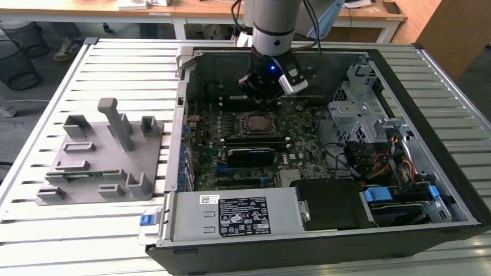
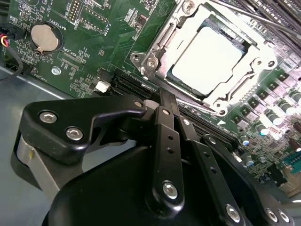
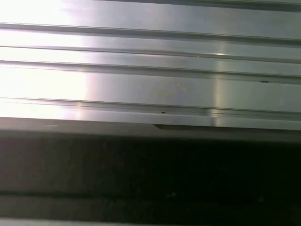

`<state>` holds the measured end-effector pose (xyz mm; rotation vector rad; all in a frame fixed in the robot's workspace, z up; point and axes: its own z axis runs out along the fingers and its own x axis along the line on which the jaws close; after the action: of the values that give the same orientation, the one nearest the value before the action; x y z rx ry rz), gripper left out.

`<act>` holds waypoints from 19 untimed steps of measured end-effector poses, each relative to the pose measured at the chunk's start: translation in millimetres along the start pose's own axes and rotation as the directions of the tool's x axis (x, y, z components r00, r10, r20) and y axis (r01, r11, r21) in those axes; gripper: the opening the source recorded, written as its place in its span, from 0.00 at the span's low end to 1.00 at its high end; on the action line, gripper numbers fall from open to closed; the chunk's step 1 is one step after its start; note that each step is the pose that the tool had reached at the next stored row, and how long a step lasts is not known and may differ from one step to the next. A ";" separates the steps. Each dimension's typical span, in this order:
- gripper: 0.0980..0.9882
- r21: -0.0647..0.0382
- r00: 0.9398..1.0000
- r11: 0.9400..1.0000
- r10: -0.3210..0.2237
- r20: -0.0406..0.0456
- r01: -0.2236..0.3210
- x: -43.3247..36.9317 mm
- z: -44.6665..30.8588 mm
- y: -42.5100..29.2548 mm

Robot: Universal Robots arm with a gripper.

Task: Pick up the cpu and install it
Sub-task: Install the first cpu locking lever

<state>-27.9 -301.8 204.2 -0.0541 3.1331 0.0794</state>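
Observation:
The cpu (image 2: 207,59), a flat square chip with a silvery-white top, lies in the metal-framed socket (image 2: 150,61) on the green motherboard. In the exterior view the cpu (image 1: 257,122) sits mid-board inside the open computer case (image 1: 399,57). My gripper (image 1: 263,100) hangs just behind the socket, toward the case's far wall, a little above the board. In the second wrist view the gripper (image 2: 164,96) is shut with nothing in it, and its black tip is close to the socket frame's near corner, apart from the chip.
A grey fixture block (image 1: 100,155) stands on the slatted table at the exterior view's left. A power supply (image 1: 238,213), drive cage (image 1: 360,109) and cables (image 1: 383,167) crowd the case. A coin battery (image 2: 44,37) sits on the board. Aluminium slats (image 3: 150,84) appear in the first wrist view.

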 end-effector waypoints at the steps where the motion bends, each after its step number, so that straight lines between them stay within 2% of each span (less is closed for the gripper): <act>1: 0.01 0.000 1.000 1.000 0.000 0.000 0.000 -0.3 0.9 0.1; 7: 0.01 0.001 1.000 1.000 0.000 0.000 0.000 -1.8 5.0 0.4; 19: 0.01 0.005 1.000 1.000 0.000 0.000 0.000 -2.0 4.0 0.5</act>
<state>-25.9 -301.1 200.2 -0.0541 3.1334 0.0714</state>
